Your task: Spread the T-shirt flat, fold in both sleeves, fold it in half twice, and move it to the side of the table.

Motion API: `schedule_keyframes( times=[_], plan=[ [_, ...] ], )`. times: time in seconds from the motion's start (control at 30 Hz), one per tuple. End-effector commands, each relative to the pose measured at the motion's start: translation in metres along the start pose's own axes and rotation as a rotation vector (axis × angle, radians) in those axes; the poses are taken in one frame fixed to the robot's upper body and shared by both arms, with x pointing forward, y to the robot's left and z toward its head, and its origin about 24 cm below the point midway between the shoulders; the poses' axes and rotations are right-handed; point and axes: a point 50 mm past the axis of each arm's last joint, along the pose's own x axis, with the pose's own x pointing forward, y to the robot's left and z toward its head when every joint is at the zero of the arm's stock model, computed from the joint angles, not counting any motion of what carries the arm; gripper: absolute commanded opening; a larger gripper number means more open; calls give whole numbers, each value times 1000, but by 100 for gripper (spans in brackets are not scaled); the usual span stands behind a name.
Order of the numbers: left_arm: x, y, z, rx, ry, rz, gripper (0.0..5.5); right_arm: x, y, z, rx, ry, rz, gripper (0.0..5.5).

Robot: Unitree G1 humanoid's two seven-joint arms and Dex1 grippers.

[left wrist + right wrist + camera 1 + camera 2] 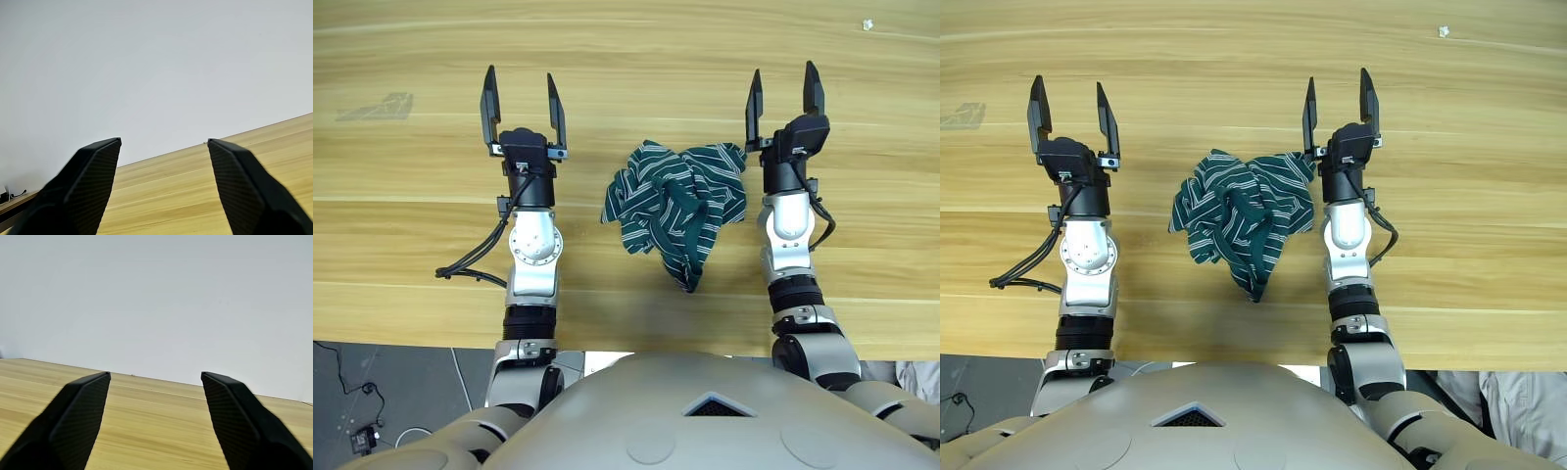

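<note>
Both wide open and empty, my left gripper [520, 74] and right gripper [783, 69]. The crumpled green-and-white striped cotton T-shirt [674, 208] sits bunched on the pale wooden table [626, 59] between my wrists, one end trailing toward me. It's nearer my right.

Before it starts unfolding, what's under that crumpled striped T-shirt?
The T-shirt lies bunched on the wooden table, with wood showing around it. Anything beneath its folds is covered; nothing pokes out.
</note>
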Motion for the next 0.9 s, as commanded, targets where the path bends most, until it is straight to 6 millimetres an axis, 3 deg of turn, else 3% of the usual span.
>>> schedule_keyframes(
  times=[0.03,0.13,0.27,0.47,0.57,0.9],
  plan=[
    [0,-3,2,10,0,-3,331,-5,-1,3,56,5,58,344],
    [0,-5,3,10,3,6,331,-21,3,11,191,31,220,344],
    [-5,-5,8,10,0,33,331,-65,-6,8,491,211,434,344],
    [-10,-5,14,17,2,49,331,-137,-13,30,563,473,828,344],
    [-11,-6,16,21,4,53,331,-160,-12,40,568,566,999,344],
    [-10,-7,16,25,12,47,331,-160,6,32,528,570,994,344]
  ],
)
